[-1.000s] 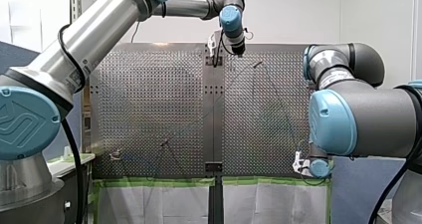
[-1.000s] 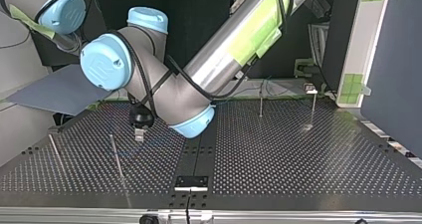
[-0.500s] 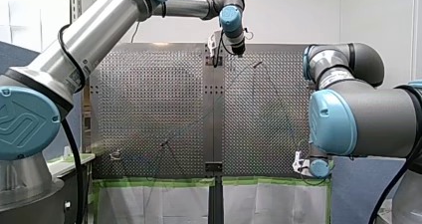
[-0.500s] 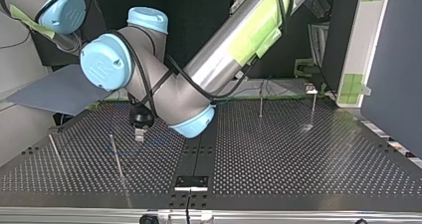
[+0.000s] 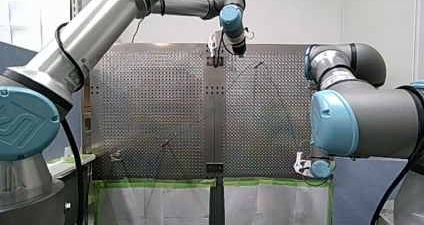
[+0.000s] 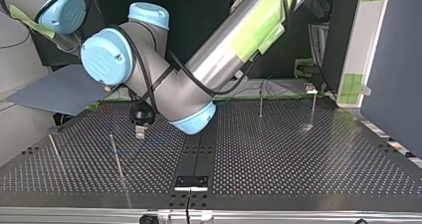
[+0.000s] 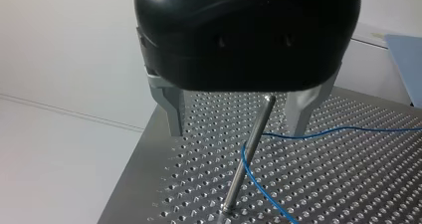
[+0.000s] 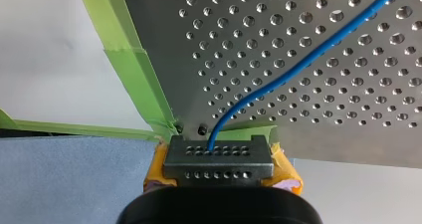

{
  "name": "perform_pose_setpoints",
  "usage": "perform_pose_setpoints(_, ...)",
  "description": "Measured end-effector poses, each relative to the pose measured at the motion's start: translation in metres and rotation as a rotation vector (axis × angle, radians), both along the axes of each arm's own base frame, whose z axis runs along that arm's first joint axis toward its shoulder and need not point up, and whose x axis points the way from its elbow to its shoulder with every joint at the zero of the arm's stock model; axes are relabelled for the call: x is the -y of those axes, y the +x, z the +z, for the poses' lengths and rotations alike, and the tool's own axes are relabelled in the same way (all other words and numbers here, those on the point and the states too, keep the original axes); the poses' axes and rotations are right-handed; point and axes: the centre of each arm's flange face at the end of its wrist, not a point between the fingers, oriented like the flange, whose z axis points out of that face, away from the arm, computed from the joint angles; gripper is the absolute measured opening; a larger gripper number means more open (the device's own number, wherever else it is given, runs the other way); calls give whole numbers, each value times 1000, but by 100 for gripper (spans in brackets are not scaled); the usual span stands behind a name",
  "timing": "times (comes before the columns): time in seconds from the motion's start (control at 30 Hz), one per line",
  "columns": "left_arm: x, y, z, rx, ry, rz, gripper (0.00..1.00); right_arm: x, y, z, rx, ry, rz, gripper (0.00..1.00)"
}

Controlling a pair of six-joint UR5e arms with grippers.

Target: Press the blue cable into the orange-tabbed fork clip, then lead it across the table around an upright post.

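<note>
**A:** Step in hand?

**B:** Routing stage, by my judgement. My right gripper is clamped on the thin blue cable at the perforated metal table's edge. My left gripper, metal fingers apart, is beside the slim upright steel post and holds nothing.

**A:** Cable position?

**B:** Bending just beside that post (clip seating unverifiable). Next: draw the empty left gripper up and away from the post, leaving the cable around it.

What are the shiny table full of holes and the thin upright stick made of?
The perforated silver table looks like metal: grey, with a dull sheen. The thin upright post seems polished metal too, since it glints along its length.
</note>
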Motion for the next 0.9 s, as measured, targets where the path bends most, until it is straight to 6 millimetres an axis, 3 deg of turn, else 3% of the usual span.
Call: perform_pose_setpoints(0.9, -33, -39, 60, 120, -225, -154, 99, -2, 4, -1, -3, 5, 7, 0)
